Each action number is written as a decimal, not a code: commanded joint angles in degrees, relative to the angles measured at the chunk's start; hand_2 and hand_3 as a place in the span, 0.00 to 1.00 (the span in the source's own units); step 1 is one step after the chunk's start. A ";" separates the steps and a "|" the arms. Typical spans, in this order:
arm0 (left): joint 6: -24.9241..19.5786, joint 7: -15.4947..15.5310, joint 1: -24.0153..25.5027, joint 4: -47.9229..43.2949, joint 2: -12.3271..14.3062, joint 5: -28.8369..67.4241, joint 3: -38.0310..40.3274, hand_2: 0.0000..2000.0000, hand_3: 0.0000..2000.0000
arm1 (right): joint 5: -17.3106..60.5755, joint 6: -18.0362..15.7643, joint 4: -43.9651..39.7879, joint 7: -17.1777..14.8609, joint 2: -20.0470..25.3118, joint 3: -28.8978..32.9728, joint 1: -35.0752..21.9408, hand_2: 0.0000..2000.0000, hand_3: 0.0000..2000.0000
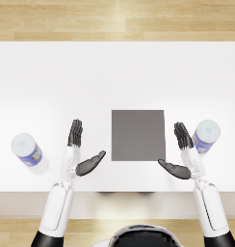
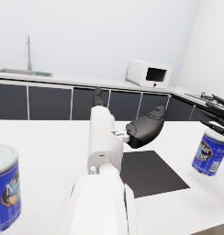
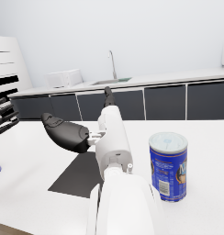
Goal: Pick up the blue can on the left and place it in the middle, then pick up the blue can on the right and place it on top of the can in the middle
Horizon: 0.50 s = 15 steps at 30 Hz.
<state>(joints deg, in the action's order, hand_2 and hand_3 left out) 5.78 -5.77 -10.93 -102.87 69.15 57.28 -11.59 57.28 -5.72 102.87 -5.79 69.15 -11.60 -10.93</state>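
A blue can (image 1: 27, 149) with a white lid stands upright at the table's left, well left of my left hand (image 1: 81, 149); the left wrist view shows this can (image 2: 4, 188) close by. My left hand (image 2: 137, 126) is open and holds nothing. A second blue can (image 1: 206, 136) stands at the right, just beside my right hand (image 1: 181, 154), apart from its fingers. The right wrist view shows that can (image 3: 168, 166) near the forearm and the right hand (image 3: 68, 133) open. A dark grey square mat (image 1: 138, 134) lies flat between the two hands.
The white table (image 1: 114, 77) reaches far back to a wooden floor (image 1: 114, 19). Its front edge runs just behind my wrists. A kitchen counter with a sink tap (image 2: 28, 50) and a white microwave (image 2: 148, 73) stands beyond the table.
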 commanded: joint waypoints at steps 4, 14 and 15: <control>0.00 0.00 0.00 0.00 0.00 0.00 0.00 0.00 0.00 | 0.00 0.00 0.00 0.00 0.00 0.00 0.00 0.00 0.00; 0.00 0.00 0.00 0.00 0.00 0.00 0.00 0.00 0.00 | 0.00 0.00 0.00 0.00 0.00 0.00 0.00 0.00 0.00; 0.00 0.00 0.00 0.00 0.00 0.00 0.00 0.00 0.00 | 0.00 0.00 0.00 0.00 0.00 0.00 0.00 0.00 0.00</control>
<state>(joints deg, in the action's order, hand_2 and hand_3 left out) 5.78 -5.77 -10.93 -102.87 69.15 57.28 -11.59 57.28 -5.72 102.87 -5.79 69.15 -11.60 -10.93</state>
